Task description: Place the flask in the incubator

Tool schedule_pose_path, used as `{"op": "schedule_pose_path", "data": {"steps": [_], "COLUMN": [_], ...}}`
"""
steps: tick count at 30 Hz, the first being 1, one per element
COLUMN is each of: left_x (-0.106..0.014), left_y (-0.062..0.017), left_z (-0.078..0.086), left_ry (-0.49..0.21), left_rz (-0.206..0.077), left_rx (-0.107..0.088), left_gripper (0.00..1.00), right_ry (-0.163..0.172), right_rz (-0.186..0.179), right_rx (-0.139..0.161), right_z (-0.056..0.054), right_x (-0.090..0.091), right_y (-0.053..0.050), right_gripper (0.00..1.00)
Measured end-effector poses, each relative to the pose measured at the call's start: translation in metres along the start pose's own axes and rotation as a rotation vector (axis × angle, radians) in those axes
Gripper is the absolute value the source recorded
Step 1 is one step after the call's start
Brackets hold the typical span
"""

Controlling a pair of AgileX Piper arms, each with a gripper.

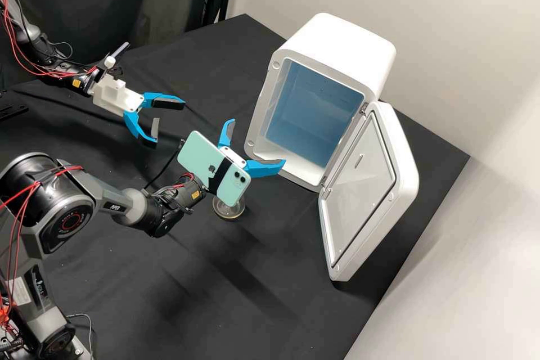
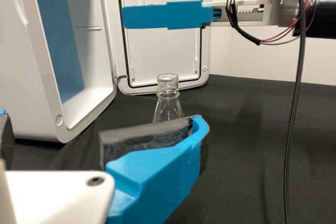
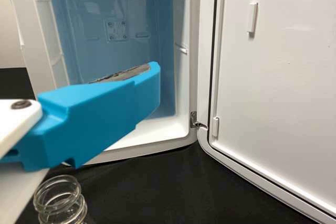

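Note:
A clear glass flask (image 1: 228, 210) stands upright on the black bench just in front of the incubator (image 1: 337, 48), a white box with a blue inside and its door (image 1: 371, 191) swung wide open. My right gripper (image 1: 256, 143) hovers open above the flask and faces the opening; the flask's neck (image 3: 58, 200) sits just below its blue finger (image 3: 100, 114). Farther back to the left, my left gripper (image 1: 169, 122) is open and holds nothing. From there the flask (image 2: 168, 100) is ahead, beyond the blue finger (image 2: 157, 156).
A mint-green phone (image 1: 216, 167) is strapped on the right wrist and hides most of the flask from above. The bench's right edge (image 1: 394, 292) runs close behind the open door. Cables trail along the arms at the left.

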Motion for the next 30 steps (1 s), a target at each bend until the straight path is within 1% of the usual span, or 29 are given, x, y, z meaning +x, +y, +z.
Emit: {"op": "schedule_pose_path", "data": {"steps": [19,23,26,27,30], "left_x": [0.001,0.003,0.006,0.006,0.008], "left_y": [-0.0011,-0.0056,-0.0123,-0.0156,-0.0206], "left_z": [0.002,0.009,0.016,0.02,0.024], "left_ry": [-0.011,-0.035,-0.062,-0.075,-0.09], "left_rz": [-0.006,-0.022,-0.046,-0.058,-0.075], "left_rx": [0.002,0.001,0.0,0.0,-0.002], "left_gripper": [1.0,1.0,1.0,1.0,1.0], "right_ry": [0.0,0.0,0.0,0.0,0.0], "right_rz": [0.0,0.0,0.0,0.0,0.0], "right_rx": [0.0,0.0,0.0,0.0,0.0], "right_z": [0.0,0.0,0.0,0.0,0.0], "right_x": [0.0,0.0,0.0,0.0,0.0], "right_y": [0.0,0.0,0.0,0.0,0.0], "right_gripper": [1.0,1.0,1.0,1.0,1.0]}}
